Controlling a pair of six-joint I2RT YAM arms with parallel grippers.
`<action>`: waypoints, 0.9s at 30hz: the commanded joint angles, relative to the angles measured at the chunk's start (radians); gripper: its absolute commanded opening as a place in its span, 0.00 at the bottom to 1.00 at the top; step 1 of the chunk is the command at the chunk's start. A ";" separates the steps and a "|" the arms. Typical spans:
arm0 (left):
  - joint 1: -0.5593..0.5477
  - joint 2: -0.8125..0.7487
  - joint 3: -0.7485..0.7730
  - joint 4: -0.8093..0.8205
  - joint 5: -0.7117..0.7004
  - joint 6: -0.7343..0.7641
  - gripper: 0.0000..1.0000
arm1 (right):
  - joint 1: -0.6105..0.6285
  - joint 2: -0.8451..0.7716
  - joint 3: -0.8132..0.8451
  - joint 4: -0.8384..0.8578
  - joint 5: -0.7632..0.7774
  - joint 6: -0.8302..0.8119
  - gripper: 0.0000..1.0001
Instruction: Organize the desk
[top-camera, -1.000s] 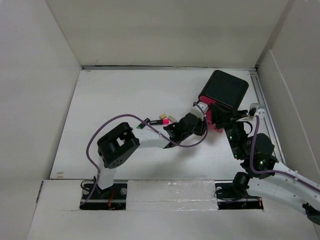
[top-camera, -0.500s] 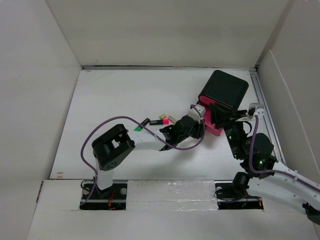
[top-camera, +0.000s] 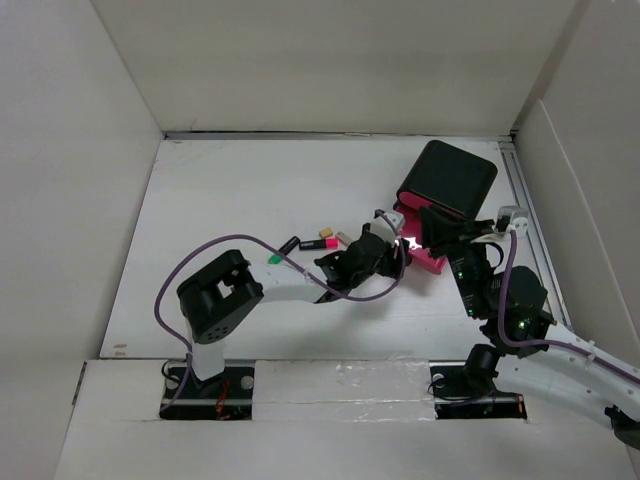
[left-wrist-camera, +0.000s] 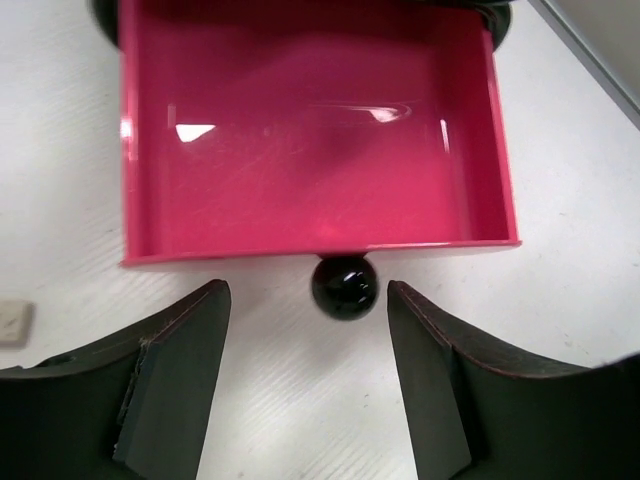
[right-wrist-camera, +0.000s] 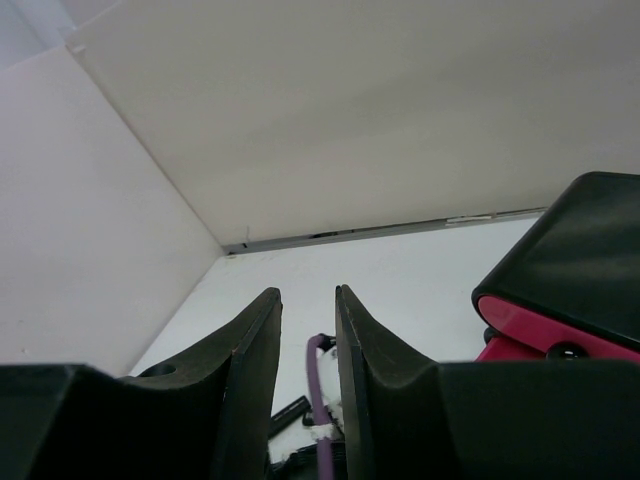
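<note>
Since a second earlier, the left claw (left-wrist-camera: 307, 300) had let go and its jaws had gone from narrow to wide, and that arm's elbow had drifted leftward. The white desk (top-camera: 230, 200) lay under everything, filling the floor of the walled cell. Furthest left on it lay a small cluster of pens (top-camera: 300, 244), their long axes running roughly across the desk, just beside the left arm's forearm. Right of them the left claw stood empty and wide, one finger on each side of the round black knob (left-wrist-camera: 343, 285) and touching it with neither. Straight beyond the knob the pink drawer (left-wrist-camera: 300, 130) stood pulled out and bare inside, and behind it sat the black box (top-camera: 455, 178). Rightmost, the right claw (right-wrist-camera: 308, 295) hung with its fingers narrowly apart and nothing between them, aimed at the far wall with the box off to its right. The pens lay left of the left claw and somewhat behind it, and the drawer dead ahead, so the left arm looked much the nearer for fetching them.
</note>
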 joint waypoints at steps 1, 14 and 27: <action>0.001 -0.134 -0.057 0.042 -0.112 0.034 0.59 | -0.002 -0.002 0.033 0.031 -0.006 -0.009 0.34; 0.189 -0.169 -0.159 -0.059 -0.061 -0.025 0.62 | -0.002 0.006 0.033 0.034 -0.009 -0.004 0.35; 0.276 0.008 -0.051 -0.096 -0.077 -0.026 0.61 | -0.002 0.009 0.036 0.029 -0.015 -0.005 0.35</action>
